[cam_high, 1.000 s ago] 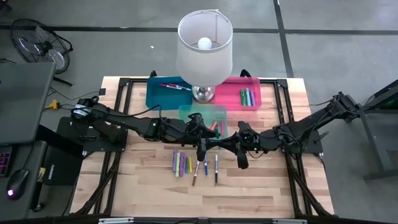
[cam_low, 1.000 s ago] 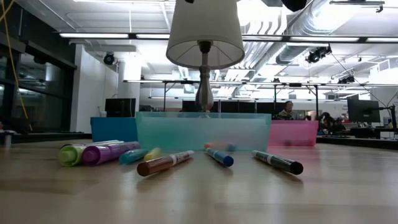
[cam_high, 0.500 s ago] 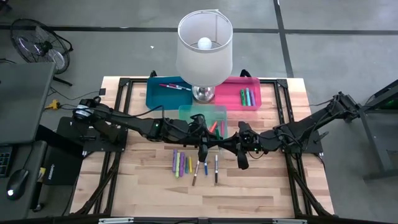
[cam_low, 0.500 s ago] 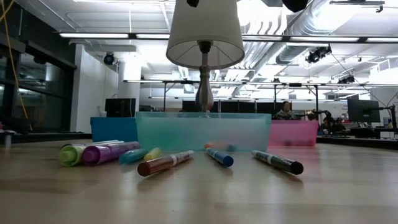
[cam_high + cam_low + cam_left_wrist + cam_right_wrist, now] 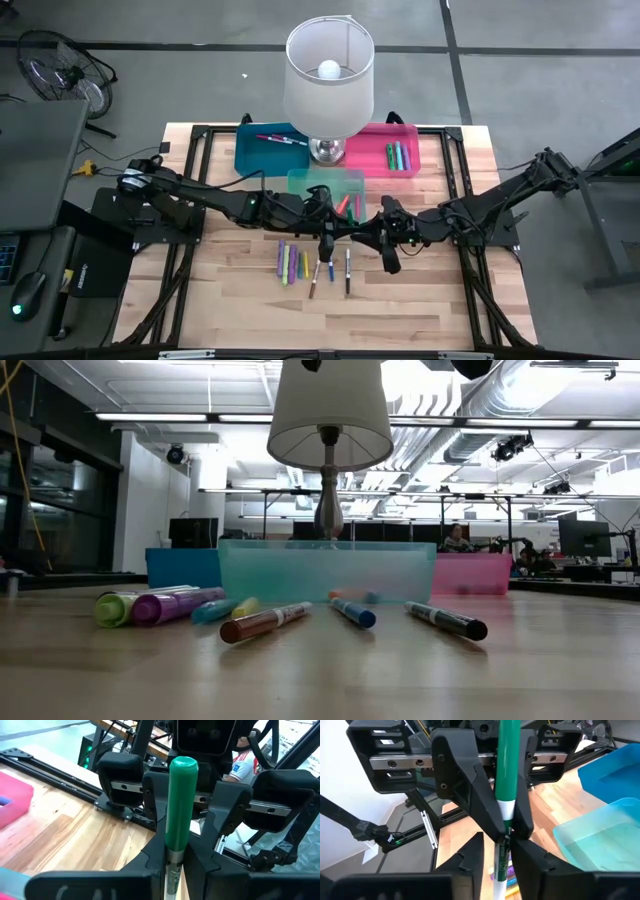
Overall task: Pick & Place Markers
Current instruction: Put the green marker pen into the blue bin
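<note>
A green-capped marker (image 5: 183,805) stands upright in the air over the table's middle, between my two grippers, which face each other. My left gripper (image 5: 328,232) is shut on it. My right gripper (image 5: 372,236) is open, its fingers (image 5: 472,852) standing on either side of the barrel lower down. On the table below lie several loose markers (image 5: 300,264), seen up close in the low view as markers (image 5: 265,622) resting on their sides. Neither gripper shows in the low view. My left gripper pinches the marker between its two fingers (image 5: 482,812) at the white band just under the green cap (image 5: 505,812). The fingers come level from the table's left and lie across the marker. It stands upright, cap up, lifted clear of the table.
A teal bin (image 5: 325,182) with a few markers sits just beyond the grippers. Behind it are a blue bin (image 5: 262,150) and a pink bin (image 5: 385,150), each holding markers. A lamp (image 5: 329,80) stands between them. Bare wood lies toward the near edge.
</note>
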Controlling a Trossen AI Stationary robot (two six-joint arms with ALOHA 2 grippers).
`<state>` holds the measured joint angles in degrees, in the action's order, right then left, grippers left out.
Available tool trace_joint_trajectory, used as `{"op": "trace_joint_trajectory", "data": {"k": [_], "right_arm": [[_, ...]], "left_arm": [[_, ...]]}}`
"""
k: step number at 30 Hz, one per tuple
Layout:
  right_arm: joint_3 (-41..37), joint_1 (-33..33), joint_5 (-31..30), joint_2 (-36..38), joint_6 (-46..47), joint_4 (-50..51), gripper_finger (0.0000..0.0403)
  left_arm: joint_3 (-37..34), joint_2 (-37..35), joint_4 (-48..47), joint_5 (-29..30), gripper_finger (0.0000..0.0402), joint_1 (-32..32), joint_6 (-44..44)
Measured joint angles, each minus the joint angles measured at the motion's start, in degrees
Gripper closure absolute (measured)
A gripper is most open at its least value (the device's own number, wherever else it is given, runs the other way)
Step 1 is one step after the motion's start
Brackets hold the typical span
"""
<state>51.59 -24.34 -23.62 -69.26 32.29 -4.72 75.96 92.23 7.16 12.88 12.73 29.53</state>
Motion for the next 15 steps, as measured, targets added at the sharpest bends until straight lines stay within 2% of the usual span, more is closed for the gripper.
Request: {"op": "trace_joint_trajectory", "data": {"k": [9, 15], "right_arm": [[0.2, 0.3, 3.4, 3.1, 1.3, 6.6, 0.0241], [0.2, 0.3, 4.9, 6.7, 5.5, 17.8, 0.0227]], "left_arm": [[0.0, 0.2, -0.5, 0.5, 0.0366, -0.1, -0.8], [0.0, -0.1, -2.9, 0.1, 0.0366, -0.8, -2.3]]}}
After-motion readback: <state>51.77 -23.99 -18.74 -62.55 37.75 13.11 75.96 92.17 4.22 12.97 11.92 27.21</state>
